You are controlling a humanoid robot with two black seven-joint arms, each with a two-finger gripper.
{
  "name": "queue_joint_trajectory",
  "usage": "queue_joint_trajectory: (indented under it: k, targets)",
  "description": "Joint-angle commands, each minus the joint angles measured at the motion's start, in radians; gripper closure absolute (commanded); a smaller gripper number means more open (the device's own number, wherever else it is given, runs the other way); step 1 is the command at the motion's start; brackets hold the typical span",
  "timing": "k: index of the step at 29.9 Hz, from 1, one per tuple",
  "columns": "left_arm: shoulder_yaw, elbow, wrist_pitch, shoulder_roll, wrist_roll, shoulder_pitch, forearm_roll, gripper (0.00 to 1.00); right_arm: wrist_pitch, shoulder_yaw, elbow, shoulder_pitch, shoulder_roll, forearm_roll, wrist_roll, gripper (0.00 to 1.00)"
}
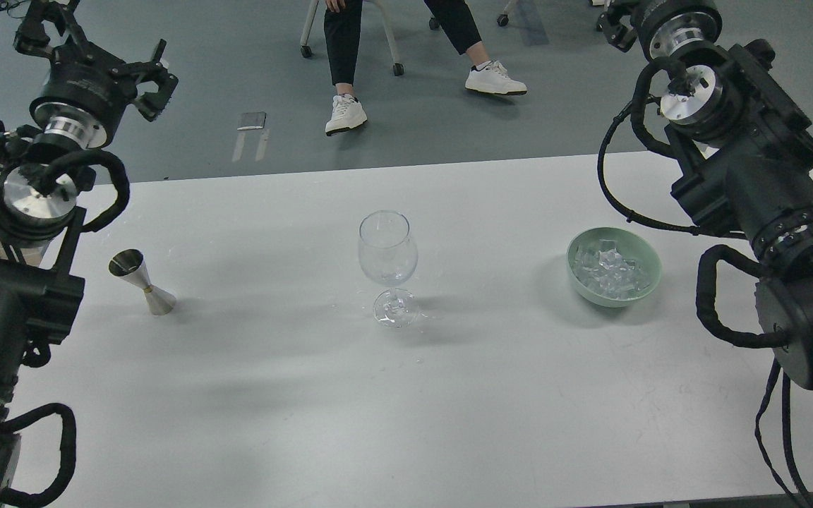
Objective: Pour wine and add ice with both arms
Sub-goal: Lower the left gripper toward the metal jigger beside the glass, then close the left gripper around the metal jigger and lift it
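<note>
- Three things are sitting on the white table (449,423) in front of you: a steel jigger (142,282) at left of centre, a wine glass (388,267) in the middle, and a pale green bowl (614,266) at right of centre.
- The glass is standing upright on its foot, well apart from both the jigger and the bowl; you are seeing no clear sign of wine in it.
- The jigger is standing upright on the table with its wider mouth facing up; you cannot tell whether it is holding any liquid.
- The ice (611,271) is lying heaped inside the bowl as clear, irregular pieces.
- Your left gripper (89,53) is hanging in the upper left of the frame, above the floor beyond the table's far edge, with its black fingers spread apart and nothing between them.
- Your right gripper (618,25) is showing only partly at the top right edge of the frame, dark and cut off, so you cannot tell whether it is released or clenched.
- Both arms are standing well away from the glass, jigger and bowl, touching none of them.
- A seated person's legs (406,42) and white shoes are showing at the top centre, on the grey floor beyond the table.
</note>
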Motion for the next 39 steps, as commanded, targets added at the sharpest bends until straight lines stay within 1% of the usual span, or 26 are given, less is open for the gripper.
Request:
queue_joint_trajectory:
  k: [1, 2, 3, 5, 7, 8, 11, 12, 16, 19, 23, 26, 30, 33, 34, 35, 36, 37, 39]
  targets:
    - [-0.047, -0.107, 0.023, 0.048, 0.041, 0.121, -0.094, 0.02, -0.001, -0.001, 0.000, -0.011, 0.000, 0.000, 0.001, 0.00]
    - [-0.064, -0.165, 0.034, 0.060, 0.047, 0.175, -0.103, 0.02, -0.001, -0.001, 0.000, -0.017, 0.000, 0.000, 0.001, 0.00]
    - [-0.075, -0.196, 0.036, 0.065, 0.048, 0.201, -0.104, 0.02, -0.001, -0.001, 0.001, -0.019, 0.000, 0.000, 0.003, 0.00]
    - [-0.140, -0.331, 0.039, 0.065, 0.051, 0.338, -0.108, 0.02, -0.001, -0.001, 0.001, -0.026, 0.000, 0.000, 0.008, 0.00]
    - [-0.187, -0.398, 0.039, 0.050, 0.058, 0.417, -0.109, 0.02, -0.003, -0.001, 0.001, -0.029, 0.000, 0.000, 0.009, 0.00]
    - [-0.223, -0.458, 0.039, 0.034, 0.068, 0.483, -0.114, 0.02, -0.003, -0.001, 0.001, -0.031, 0.000, -0.001, 0.011, 0.00]
    - [-0.274, -0.546, 0.040, 0.003, 0.096, 0.589, -0.137, 0.02, -0.003, -0.001, 0.001, -0.031, 0.000, -0.002, 0.011, 0.00]
    - [-0.300, -0.578, 0.046, -0.012, 0.107, 0.642, -0.144, 0.02, -0.004, -0.001, 0.000, -0.033, 0.000, -0.002, 0.011, 0.00]
    - [-0.339, -0.659, 0.082, -0.085, 0.116, 0.785, -0.147, 0.03, -0.006, -0.001, 0.001, -0.048, 0.000, -0.002, 0.011, 0.00]
    - [-0.343, -0.664, 0.108, -0.147, 0.116, 0.862, -0.146, 0.04, -0.008, -0.001, 0.000, -0.059, 0.000, -0.002, 0.011, 0.00]
    - [-0.345, -0.661, 0.120, -0.187, 0.116, 0.896, -0.146, 0.05, -0.008, -0.003, 0.000, -0.069, 0.000, -0.003, 0.011, 0.00]
    - [-0.346, -0.652, 0.115, -0.219, 0.113, 0.901, -0.146, 0.09, -0.009, -0.004, -0.002, -0.079, 0.000, -0.005, 0.011, 0.00]
    - [-0.345, -0.559, 0.114, -0.259, 0.101, 0.888, -0.147, 0.12, -0.011, -0.006, -0.002, -0.091, 0.000, -0.006, 0.011, 0.00]
    - [-0.346, -0.522, 0.105, -0.283, 0.098, 0.887, -0.151, 0.13, -0.011, -0.006, -0.003, -0.092, 0.000, -0.008, 0.011, 0.00]
    - [-0.346, -0.509, 0.096, -0.293, 0.095, 0.887, -0.151, 0.13, -0.011, -0.007, -0.003, -0.092, 0.000, -0.008, 0.011, 0.00]
    - [-0.346, -0.480, 0.062, -0.309, 0.090, 0.884, -0.151, 0.14, -0.011, -0.006, -0.005, -0.091, 0.000, -0.008, 0.011, 0.00]
    - [-0.345, -0.450, 0.013, -0.317, 0.090, 0.882, -0.151, 0.17, -0.012, -0.006, -0.006, -0.091, 0.000, -0.008, 0.011, 0.00]
    - [-0.343, -0.434, -0.013, -0.319, 0.088, 0.879, -0.151, 0.19, -0.011, -0.006, -0.006, -0.092, 0.000, -0.008, 0.011, 0.00]
    - [-0.339, -0.358, -0.088, -0.320, 0.085, 0.846, -0.149, 0.34, -0.012, -0.007, -0.006, -0.092, 0.000, -0.008, 0.011, 0.00]
